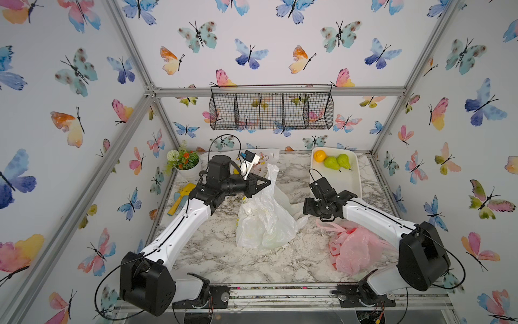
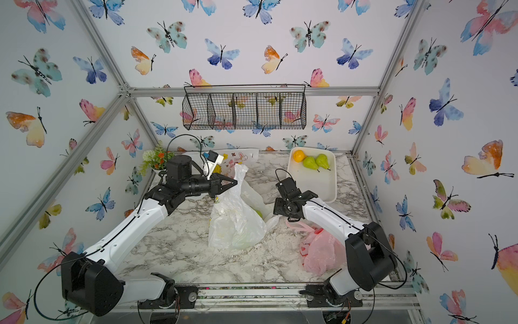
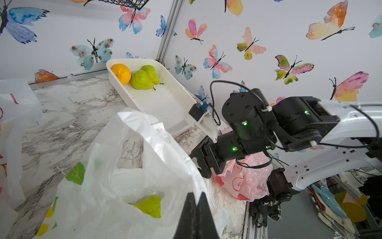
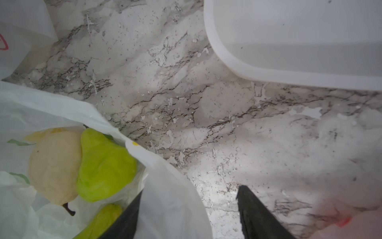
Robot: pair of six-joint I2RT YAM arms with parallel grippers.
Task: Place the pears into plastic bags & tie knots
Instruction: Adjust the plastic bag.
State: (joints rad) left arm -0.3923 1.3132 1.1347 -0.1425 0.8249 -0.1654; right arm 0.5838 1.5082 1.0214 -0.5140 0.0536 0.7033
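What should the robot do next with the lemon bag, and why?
Probably close the right gripper on the rim of the lemon bag. That rim lies between its open fingers, the left gripper is shut on the bag's top and holds it up, and pears sit inside, so tying looks near.

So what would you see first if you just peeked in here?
Probably the butterfly walls all around. Then the white bag in the middle of the table, pinched at its top by the left gripper, with pears inside. A white tray at the back right holds an orange and two green pears.
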